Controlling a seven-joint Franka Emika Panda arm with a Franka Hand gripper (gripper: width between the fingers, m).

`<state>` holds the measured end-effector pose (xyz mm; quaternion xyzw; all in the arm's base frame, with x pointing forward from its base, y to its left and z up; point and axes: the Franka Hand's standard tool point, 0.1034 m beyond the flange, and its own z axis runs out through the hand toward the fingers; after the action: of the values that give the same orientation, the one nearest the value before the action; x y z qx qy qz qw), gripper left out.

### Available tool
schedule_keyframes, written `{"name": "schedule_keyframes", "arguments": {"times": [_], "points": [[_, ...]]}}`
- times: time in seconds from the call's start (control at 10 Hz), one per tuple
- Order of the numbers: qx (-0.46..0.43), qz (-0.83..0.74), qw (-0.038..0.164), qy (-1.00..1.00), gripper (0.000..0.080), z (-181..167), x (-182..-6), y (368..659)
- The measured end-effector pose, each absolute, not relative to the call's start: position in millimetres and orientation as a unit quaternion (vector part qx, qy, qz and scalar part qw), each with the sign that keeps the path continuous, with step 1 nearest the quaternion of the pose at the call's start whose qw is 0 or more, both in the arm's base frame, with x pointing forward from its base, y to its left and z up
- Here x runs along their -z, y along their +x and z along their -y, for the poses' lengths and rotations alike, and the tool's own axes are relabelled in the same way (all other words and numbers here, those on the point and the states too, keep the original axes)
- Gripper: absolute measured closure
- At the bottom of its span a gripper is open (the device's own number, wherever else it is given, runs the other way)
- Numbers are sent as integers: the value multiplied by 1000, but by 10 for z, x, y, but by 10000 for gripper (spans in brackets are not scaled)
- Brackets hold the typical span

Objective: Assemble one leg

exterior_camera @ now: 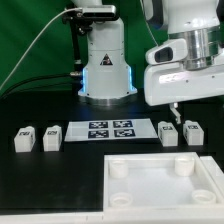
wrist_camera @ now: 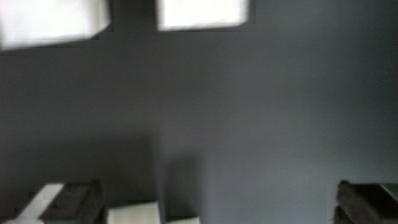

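The exterior view shows the whole layout. The arm comes in from the exterior view's right, and the pincer (exterior_camera: 172,104) hangs in the air above the leg (exterior_camera: 168,133), not touching it. This leg lies flat on the dark desk (exterior_camera: 50,185) with its tag facing up. A second leg (exterior_camera: 193,133) lies just beside it, toward the exterior view's right. Two more legs (exterior_camera: 36,138) lie as a pair, well apart, on the exterior view's left. The marker board (exterior_camera: 110,130) lies flat between the two pairs. The white tabletop (exterior_camera: 150,190) lies nearer to the camera, and all four of its round sockets (exterior_camera: 120,170) are visible.

The wrist view shows what the exterior view does not. The two fingers (wrist_camera: 63,203) of the pincer (wrist_camera: 214,200) are spread wide and released, and nothing is held between them. A pale shape (wrist_camera: 134,212) lies close to one finger, but it is too blurred to name. Two bright patches (wrist_camera: 45,20) at the far side are also unclear.

For edges and room, only a narrow strip of desk separates the leg from the raised rim of the tabletop. The neighbouring leg is close on one side. Toward the marker board there is a small gap. The front part of the desk on the exterior view's left is bare and wide.
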<state>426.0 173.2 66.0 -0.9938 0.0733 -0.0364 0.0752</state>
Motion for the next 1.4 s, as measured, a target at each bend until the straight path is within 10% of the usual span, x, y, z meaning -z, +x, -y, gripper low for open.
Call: {"name": "schedule_keyframes", "arguments": {"times": [1.4], "points": [[-370, -54, 64, -925, 150, -1749, -463, 3979]]}}
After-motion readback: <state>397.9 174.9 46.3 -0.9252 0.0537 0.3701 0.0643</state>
